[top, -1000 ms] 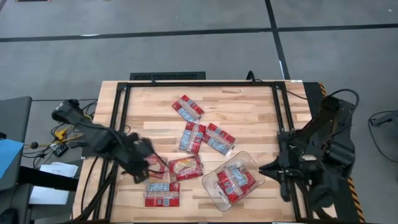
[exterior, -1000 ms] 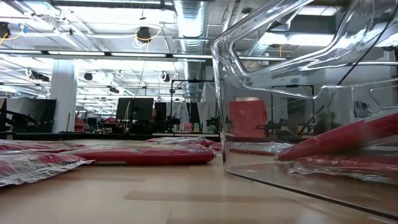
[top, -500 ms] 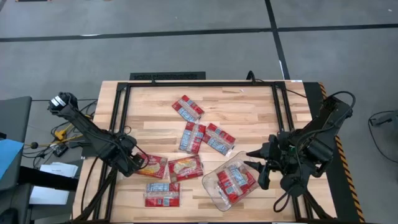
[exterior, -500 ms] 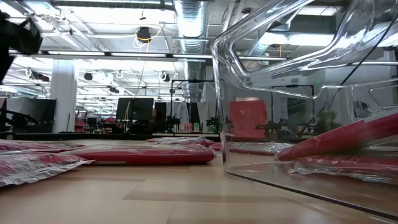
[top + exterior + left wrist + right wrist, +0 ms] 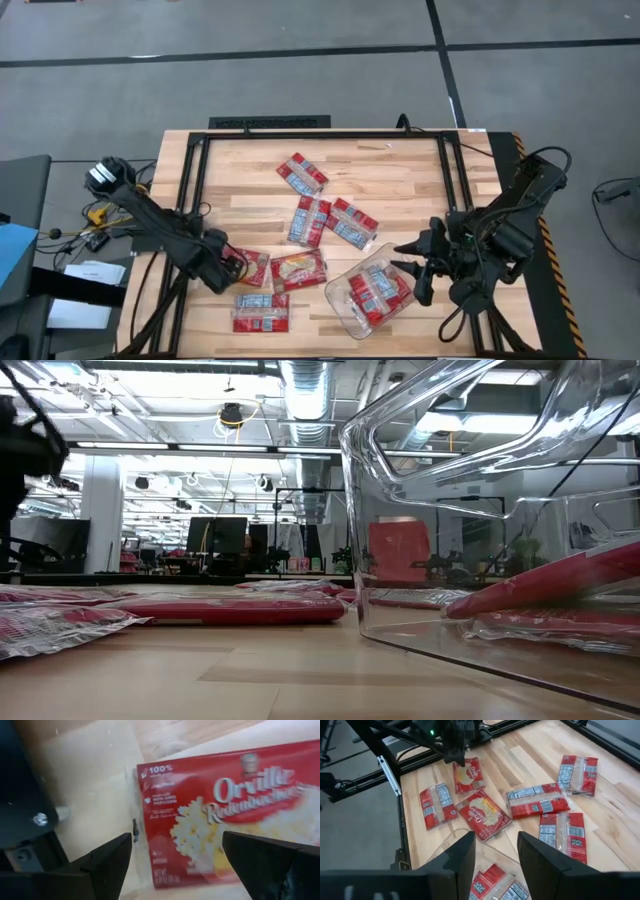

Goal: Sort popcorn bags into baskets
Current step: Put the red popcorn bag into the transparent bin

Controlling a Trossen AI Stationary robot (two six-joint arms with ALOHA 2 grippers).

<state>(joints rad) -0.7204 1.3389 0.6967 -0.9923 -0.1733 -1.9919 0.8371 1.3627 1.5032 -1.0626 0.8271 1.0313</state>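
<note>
Popcorn bags lie loose on the table (image 5: 400, 165); we straddle the nearest popcorn bag (image 5: 225, 815) at the left edge with the left gripper (image 5: 228, 266) spread wide, and should close squarely across it. Right gripper (image 5: 412, 268), fingers parted and empty, waits over the basket (image 5: 335, 295).

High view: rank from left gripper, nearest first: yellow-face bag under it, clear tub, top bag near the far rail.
1. yellow-face bag, right under the left gripper.
2. top bag, toward the far rail.
3. clear tub, front right.
</note>
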